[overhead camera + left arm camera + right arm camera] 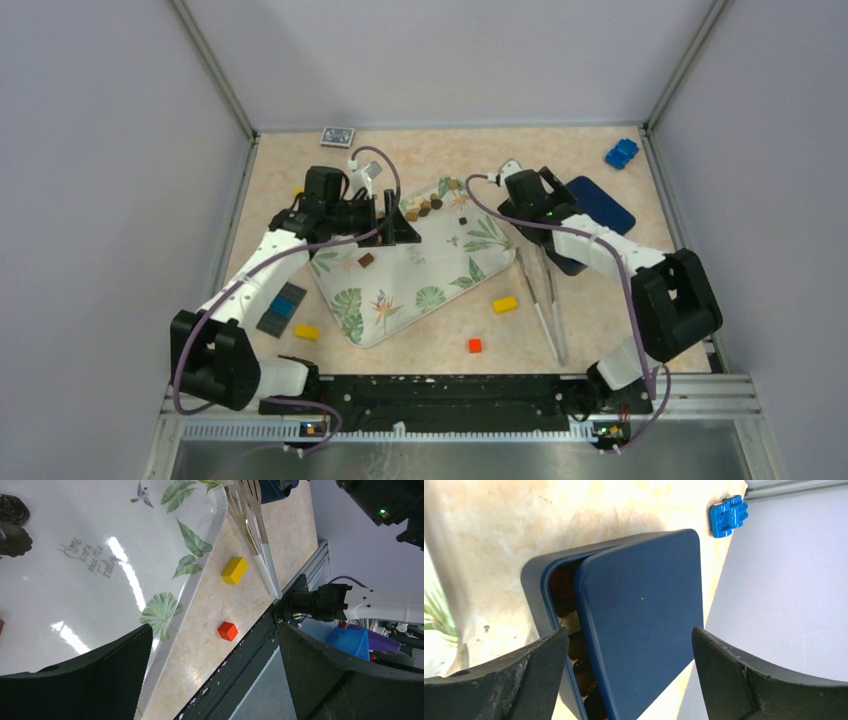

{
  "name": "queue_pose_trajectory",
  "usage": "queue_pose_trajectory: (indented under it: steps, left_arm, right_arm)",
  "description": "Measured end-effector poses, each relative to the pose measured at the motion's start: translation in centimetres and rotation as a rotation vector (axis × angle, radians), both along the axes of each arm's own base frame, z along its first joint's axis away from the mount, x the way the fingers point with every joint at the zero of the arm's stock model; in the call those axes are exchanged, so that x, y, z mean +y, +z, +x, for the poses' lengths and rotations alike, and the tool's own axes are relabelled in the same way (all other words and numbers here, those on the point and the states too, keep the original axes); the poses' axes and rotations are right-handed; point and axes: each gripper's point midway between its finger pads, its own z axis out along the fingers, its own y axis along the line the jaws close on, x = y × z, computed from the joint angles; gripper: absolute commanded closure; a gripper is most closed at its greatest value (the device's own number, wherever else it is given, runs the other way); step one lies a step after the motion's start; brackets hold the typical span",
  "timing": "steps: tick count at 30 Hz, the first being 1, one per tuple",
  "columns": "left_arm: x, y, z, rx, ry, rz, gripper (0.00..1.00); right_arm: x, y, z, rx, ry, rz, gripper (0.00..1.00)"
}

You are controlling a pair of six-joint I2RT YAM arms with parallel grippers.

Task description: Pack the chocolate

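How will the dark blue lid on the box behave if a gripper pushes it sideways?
The lid lies shifted off the rim of the box, leaving a gap, so it is probably loose and would slide rather than resist. Its flat, smooth face looks stiff and possibly slippery to grip.

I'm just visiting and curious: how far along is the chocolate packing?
Partly done. Some pieces already lie in the blue box, its lid askew over them. Nothing is in hand: the left gripper, over the tray, and the right gripper, over the box, are both open and empty. Several pieces are left on the tray.
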Motion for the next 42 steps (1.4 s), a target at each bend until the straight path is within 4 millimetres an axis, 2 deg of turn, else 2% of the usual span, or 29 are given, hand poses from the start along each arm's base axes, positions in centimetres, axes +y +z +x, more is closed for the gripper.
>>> queue_pose_trajectory:
  steps: [4, 7, 10, 13, 15, 18, 20, 24, 29, 31, 34, 42]
  left_arm:
    - [-1.3, 0.0, 0.7, 0.014, 0.001, -0.008, 0.02]
    - [-3.8, 0.5, 1.0, 0.006, -0.03, -0.008, 0.03]
    - [-7.9, 1.3, 1.2, -0.01, -0.093, -0.02, 0.03]
    - [-12.1, 1.4, 1.7, -0.015, -0.146, -0.039, 0.03]
    - [-14.8, 1.0, 2.2, -0.004, -0.172, -0.062, 0.02]
    - [-17.6, -0.4, 2.7, 0.033, -0.189, -0.085, 0.01]
    - [-19.5, -1.6, 3.2, 0.064, -0.197, -0.096, 0.01]
    - [-23.5, -3.8, 5.0, 0.095, -0.212, -0.116, 0.01]
    - [-25.9, -7.0, 5.9, 0.136, -0.239, -0.119, 0.01]
    - [-26.3, -8.3, 5.9, 0.158, -0.248, -0.11, 0.01]
    - [-26.7, -9.6, 6.0, 0.179, -0.257, -0.104, 0.01]
    - [-28.1, -9.5, 6.9, 0.182, -0.263, -0.154, 0.01]
  right_arm:
    - [0.3, 2.4, 0.4, -0.05, -0.013, 0.115, 0.1]
    - [-0.7, 4.6, 1.3, -0.083, -0.056, 0.288, 0.14]
    - [-5.2, 7.3, 3.3, -0.153, -0.199, 0.527, 0.16]
    - [-11.4, 9.0, 4.6, -0.232, -0.371, 0.742, 0.16]
    - [-14.7, 9.2, 5.3, -0.261, -0.459, 0.86, 0.16]
    - [-16.7, 7.9, 6.7, -0.237, -0.52, 0.988, 0.15]
    - [-16.9, 6.2, 7.9, -0.186, -0.535, 1.056, 0.15]
    - [-15.9, 2.1, 9.8, -0.061, -0.547, 1.162, 0.16]
    - [-14.8, -2.4, 9.8, 0.064, -0.584, 1.229, 0.15]
    - [-14.5, -3.4, 9.8, 0.092, -0.587, 1.243, 0.15]
    - [-14.2, -3.7, 9.8, 0.105, -0.585, 1.254, 0.15]
    - [-13.9, -3.6, 9.8, 0.112, -0.567, 1.27, 0.16]
